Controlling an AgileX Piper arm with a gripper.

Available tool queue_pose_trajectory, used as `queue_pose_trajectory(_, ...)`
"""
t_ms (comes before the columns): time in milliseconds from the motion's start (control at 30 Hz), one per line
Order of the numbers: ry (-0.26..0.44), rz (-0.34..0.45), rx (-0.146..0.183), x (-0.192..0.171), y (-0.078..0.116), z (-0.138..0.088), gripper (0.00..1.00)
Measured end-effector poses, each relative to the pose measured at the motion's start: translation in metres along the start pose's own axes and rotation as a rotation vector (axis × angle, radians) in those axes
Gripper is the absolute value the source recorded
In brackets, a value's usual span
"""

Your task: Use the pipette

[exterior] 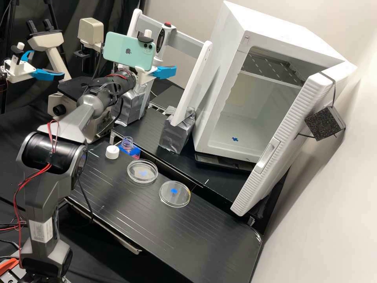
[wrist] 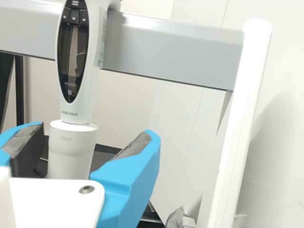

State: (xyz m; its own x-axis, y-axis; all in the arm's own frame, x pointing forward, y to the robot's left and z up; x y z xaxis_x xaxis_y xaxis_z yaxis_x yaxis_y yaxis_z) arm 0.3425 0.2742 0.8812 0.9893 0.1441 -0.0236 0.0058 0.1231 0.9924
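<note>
The electronic pipette was of smooth white plastic, its slim, tapering handle inlaid with a glossy dark oval display with small keys at the top. Beneath the handle came a rounded collar and a plain, cylindrical lower barrel. It was held up at the rack's flat grey crossbar, beside a rounded white upright; the rack's feet were wrapped in crinkled silver tape. On the black, finely lined desk lay two clear, round petri dishes, near a ridged white cap.

The gripper was closed on the pipette, its smooth blue fingers faced with dark, wrinkled pads. The pipette's barrel appeared between them in the wrist view, and the handle rose above the fingertips.

The pipette stood upright, handle up and barrel down, its long axis nearly vertical, its display facing the wrist camera
</note>
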Motion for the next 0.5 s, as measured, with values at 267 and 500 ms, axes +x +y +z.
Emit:
queue_pose_trajectory(267,0.0,0.0,0.0,0.0,0.0,0.0,0.0)
queue_pose_trajectory(500,-0.002,-0.003,0.003,-0.0002,-0.0005,-0.0002,0.0)
